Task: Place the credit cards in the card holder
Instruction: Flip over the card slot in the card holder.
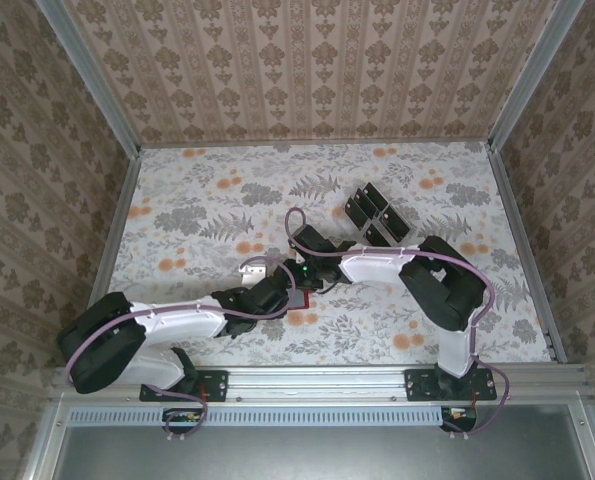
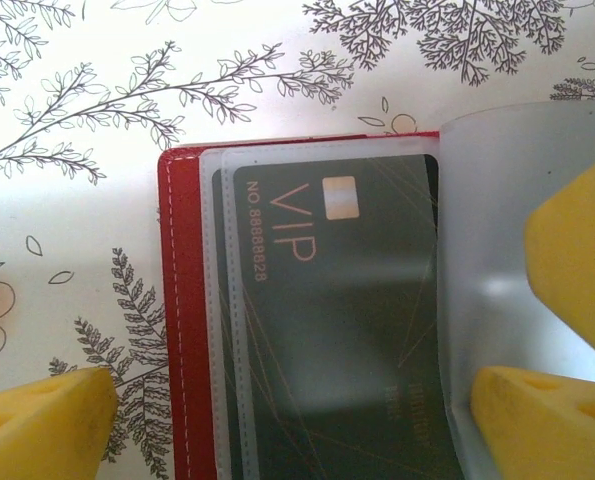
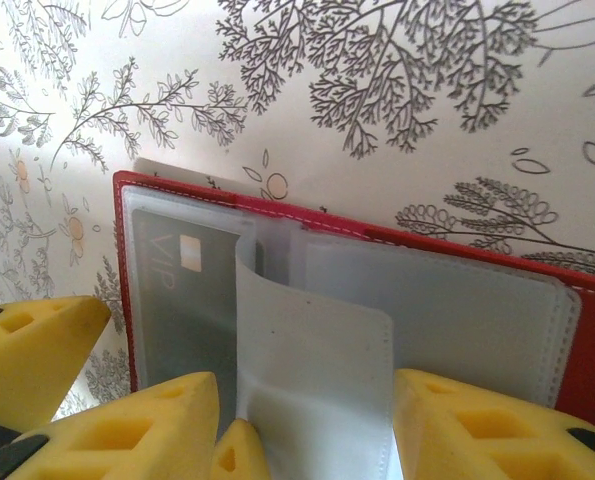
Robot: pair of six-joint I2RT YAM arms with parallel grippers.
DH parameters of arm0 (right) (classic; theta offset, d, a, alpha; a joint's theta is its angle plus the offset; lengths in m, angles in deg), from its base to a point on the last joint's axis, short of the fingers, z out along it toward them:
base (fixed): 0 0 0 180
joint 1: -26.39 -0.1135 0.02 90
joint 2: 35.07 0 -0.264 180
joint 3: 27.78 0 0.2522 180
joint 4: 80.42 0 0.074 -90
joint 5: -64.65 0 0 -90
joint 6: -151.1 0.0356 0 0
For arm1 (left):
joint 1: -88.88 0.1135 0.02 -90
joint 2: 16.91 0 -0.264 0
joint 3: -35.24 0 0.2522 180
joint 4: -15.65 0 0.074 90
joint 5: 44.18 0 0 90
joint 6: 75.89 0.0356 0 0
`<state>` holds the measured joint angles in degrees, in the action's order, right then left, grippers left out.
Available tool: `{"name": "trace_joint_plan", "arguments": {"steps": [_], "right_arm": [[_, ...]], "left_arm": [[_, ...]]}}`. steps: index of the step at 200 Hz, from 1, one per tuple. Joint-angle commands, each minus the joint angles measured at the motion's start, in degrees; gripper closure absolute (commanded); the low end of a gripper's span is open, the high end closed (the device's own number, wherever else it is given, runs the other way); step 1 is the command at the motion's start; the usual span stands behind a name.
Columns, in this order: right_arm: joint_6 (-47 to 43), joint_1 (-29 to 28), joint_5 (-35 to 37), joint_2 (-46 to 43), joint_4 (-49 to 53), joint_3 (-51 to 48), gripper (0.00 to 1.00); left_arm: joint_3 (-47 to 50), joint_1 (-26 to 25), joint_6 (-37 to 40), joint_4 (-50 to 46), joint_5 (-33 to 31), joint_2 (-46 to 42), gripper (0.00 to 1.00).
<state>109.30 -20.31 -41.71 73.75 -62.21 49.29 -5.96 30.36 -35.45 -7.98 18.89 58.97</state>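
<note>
The card holder (image 2: 182,300) lies open on the table, red with clear sleeves, and shows under both wrists (image 1: 300,319). A black credit card (image 2: 337,320) marked VIP sits in its left sleeve (image 3: 182,290). My left gripper (image 2: 292,385) hangs open right over that card, one finger off the wallet's left edge. One clear sleeve flap (image 3: 312,350) curls upward. My right gripper (image 3: 305,385) is open, jaws partly apart on either side of the flap. A small black rack stands on the table further back.
A small white bracket (image 1: 258,267) stands just behind the left wrist. Both arms meet at the table's middle (image 1: 292,285). Patterned walls ring the floral tabletop (image 1: 197,200), with bare room to the left and far right.
</note>
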Motion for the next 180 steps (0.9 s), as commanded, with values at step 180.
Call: {"name": "trace_joint_plan", "arguments": {"steps": [180], "right_arm": [[-0.3,-6.8,-0.2,10.3,9.0,17.4,0.49]], "left_arm": [[-0.6,5.5,-4.6,-21.5,-6.5,-28.2,0.0]]}}
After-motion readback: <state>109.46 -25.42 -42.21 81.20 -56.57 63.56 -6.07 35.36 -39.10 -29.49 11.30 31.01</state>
